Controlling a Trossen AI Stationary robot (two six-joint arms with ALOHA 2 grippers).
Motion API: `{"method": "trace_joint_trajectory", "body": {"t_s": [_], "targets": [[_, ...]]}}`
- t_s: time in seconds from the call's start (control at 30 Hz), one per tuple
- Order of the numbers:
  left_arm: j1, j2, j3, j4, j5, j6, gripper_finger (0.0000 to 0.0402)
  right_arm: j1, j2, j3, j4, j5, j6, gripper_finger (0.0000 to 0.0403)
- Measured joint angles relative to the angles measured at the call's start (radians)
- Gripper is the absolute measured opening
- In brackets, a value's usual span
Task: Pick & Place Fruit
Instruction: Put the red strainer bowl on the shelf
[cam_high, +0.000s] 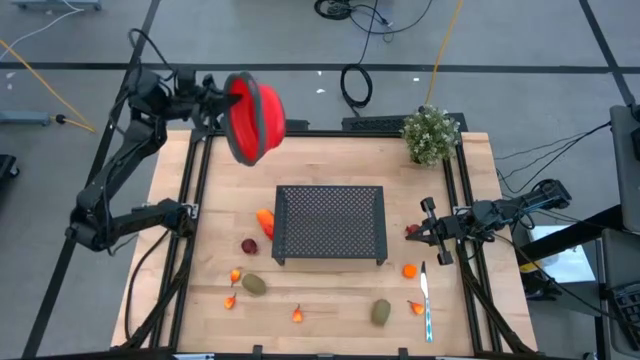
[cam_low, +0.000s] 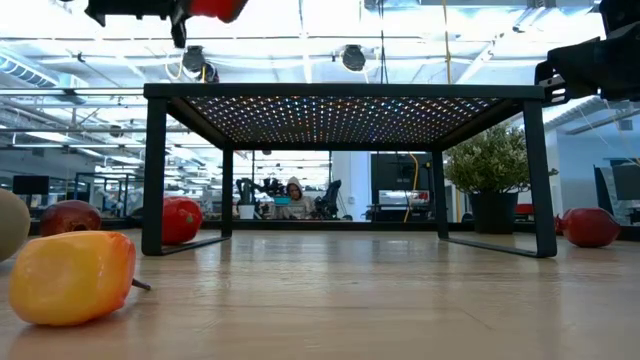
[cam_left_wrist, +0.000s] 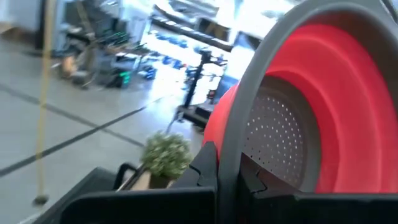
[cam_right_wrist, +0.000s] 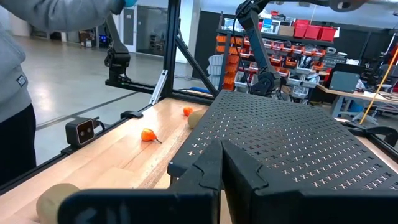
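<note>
My left fingers (cam_high: 225, 100) clamp a red perforated colander's grey rim (cam_high: 255, 118), raised above the wooden worktop (cam_high: 330, 300). Right fingers (cam_high: 428, 235) clenched, empty, beside the black mesh rack (cam_high: 330, 225). Toy fruit (cam_high: 255, 284) lies scattered around it.

Worktop (cam_high: 330, 300): pale wood planks, dark rails along both sides.
Black mesh stand (cam_high: 330, 225): at the middle, standing on four legs.
Long orange fruit (cam_high: 265, 221): touching the stand's left edge.
Dark red round fruit (cam_high: 249, 246): just left of the stand's front corner.
Brownish-green ovals (cam_high: 254, 284): in front of the stand, well apart.
Utensil (cam_high: 426, 300): front right of the stand.
Potted plant (cam_high: 431, 134): behind the stand, far right corner.
</note>
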Motion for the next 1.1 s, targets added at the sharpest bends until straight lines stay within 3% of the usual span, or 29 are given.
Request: {"method": "trace_joint_trajectory", "body": {"t_s": [0.27, 0.73, 0.9, 1.1], "targets": [[-0.053, 0.0, 0.0, 0.094, 0.028, -0.009, 0.0001, 0.0, 0.0, 0.0, 0.0, 0.0, -0.06, 0.0], [-0.127, 0.001, 0.0, 0.102, -0.32, -0.565, 0.0001, 0.0, 0.0, 0.0, 0.0, 0.0, -0.061, 0.0], [-0.149, 0.001, 0.0, 0.106, -0.375, -0.694, 0.0003, 0.0, 0.0, 0.0, 0.0, 0.001, -0.061, 0.0], [-0.175, 0.0, 0.0, 0.089, -0.39, -0.724, 0.0002, 0.0, 0.0, 0.0, 0.0, 0.0, -0.061, 0.0]]}}
